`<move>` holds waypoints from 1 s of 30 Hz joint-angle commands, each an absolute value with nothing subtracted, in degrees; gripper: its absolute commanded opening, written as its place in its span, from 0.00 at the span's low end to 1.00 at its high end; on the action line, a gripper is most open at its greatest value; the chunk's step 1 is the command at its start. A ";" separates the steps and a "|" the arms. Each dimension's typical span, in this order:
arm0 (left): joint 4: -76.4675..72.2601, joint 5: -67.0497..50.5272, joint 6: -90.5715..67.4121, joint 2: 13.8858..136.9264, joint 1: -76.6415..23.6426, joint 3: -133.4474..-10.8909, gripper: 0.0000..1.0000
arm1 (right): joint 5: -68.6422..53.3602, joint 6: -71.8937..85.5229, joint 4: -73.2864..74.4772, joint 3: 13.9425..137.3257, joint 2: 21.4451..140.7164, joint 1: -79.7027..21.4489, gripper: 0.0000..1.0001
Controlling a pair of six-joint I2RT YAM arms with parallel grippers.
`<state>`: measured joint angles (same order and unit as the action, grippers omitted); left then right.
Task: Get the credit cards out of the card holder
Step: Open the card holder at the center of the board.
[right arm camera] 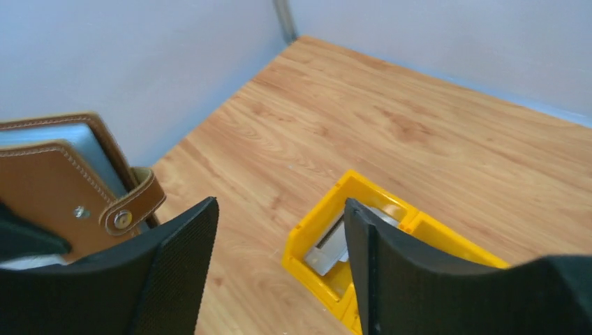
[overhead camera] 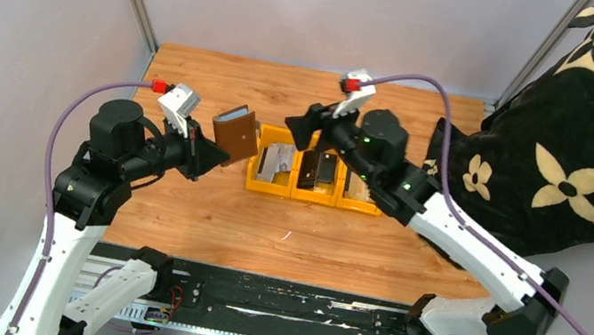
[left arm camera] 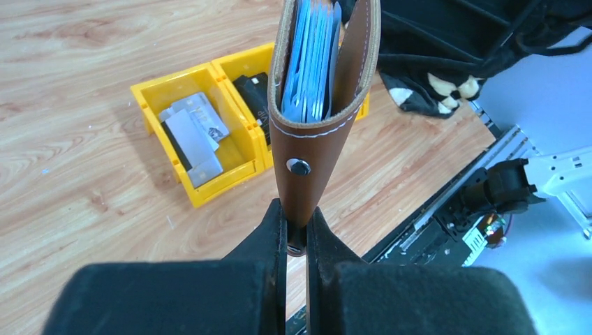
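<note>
Only legible txt is "VIP" on black card; print on grey cards (left arm camera: 190, 136) in yellow bin (left arm camera: 216, 185) too small to read.

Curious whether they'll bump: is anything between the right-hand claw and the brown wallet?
Nothing solid. The top view shows only a gap between the right claw and the wallet, with wooden table and the yellow bin's end beneath.

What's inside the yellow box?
The yellow box holds silvery cards in its left compartment, dark cards in the middle. The right arm covers most of the third, so I cannot see inside.
</note>
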<state>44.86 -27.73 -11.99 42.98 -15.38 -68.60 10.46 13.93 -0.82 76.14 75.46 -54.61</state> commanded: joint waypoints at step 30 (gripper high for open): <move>22.36 -52.67 -33.38 41.59 -15.60 -69.48 0.00 | -13.54 32.69 -60.14 54.98 73.87 -54.15 0.78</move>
<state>28.18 -47.75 -29.52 42.57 -15.38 -69.49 -17.72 34.72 -57.93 52.51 72.49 -53.32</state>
